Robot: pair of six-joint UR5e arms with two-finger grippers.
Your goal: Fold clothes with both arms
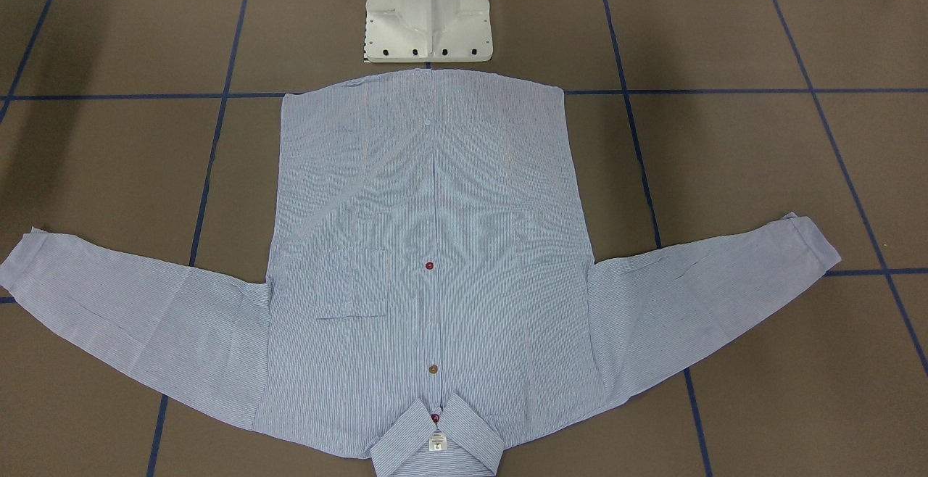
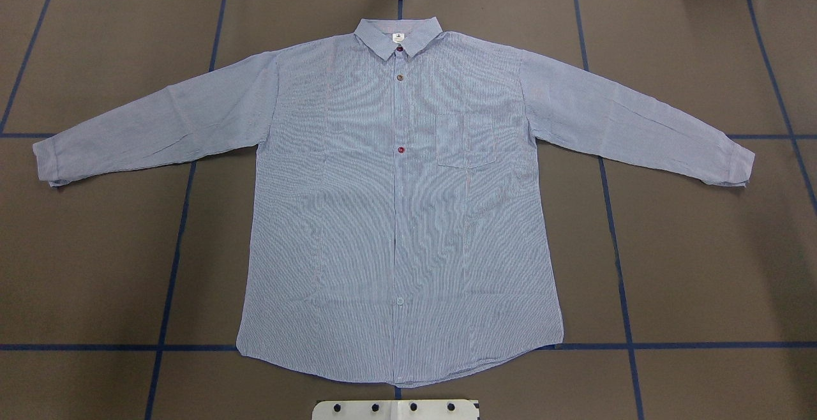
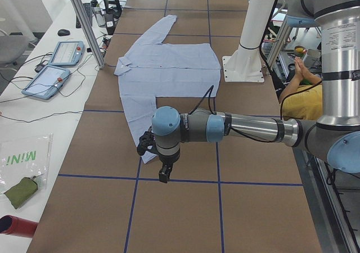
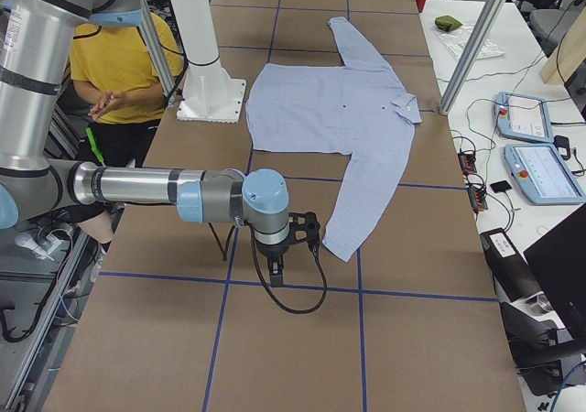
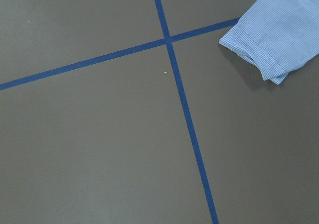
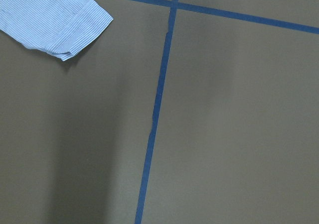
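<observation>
Shirt (image 2: 402, 216) lies flat and face up in the middle of the table (image 2: 689, 267), buttoned. The collar (image 2: 398, 36) is on the far side from the robot, and the hem is on the near side, just beside the white pedestal base (image 1: 428, 13). Both sleeves are spread wide and angle slightly back toward the robot. The left-side sleeve (image 2: 159, 120) runs out to the robot's left and the right-side sleeve (image 2: 638, 120) to its right. You see the chest pocket (image 2: 466, 140) right of the placket, a dark red button (image 2: 401, 149) beside it, and a white label (image 2: 397, 38) inside the collar. Blue tape lines (image 2: 172, 267) grid the brown surface.

The left arm (image 3: 247, 129) reaches out well above the table. The left gripper (image 3: 163, 178) points down, above bare table just past the left-side cuff (image 5: 269, 45) and not touching it. The right arm (image 4: 146, 188) mirrors that. The right gripper (image 4: 277, 275) points down just past the right-side cuff (image 6: 70, 25), also clear of the cloth. Each gripper shows only in a side view, so you can't tell whether either set of jaws is apart or together. Neither wrist view shows any fingers, just a cuff in the corner and tape.

A person in a yellow top (image 4: 128, 59) stands behind the robot, hands together.
</observation>
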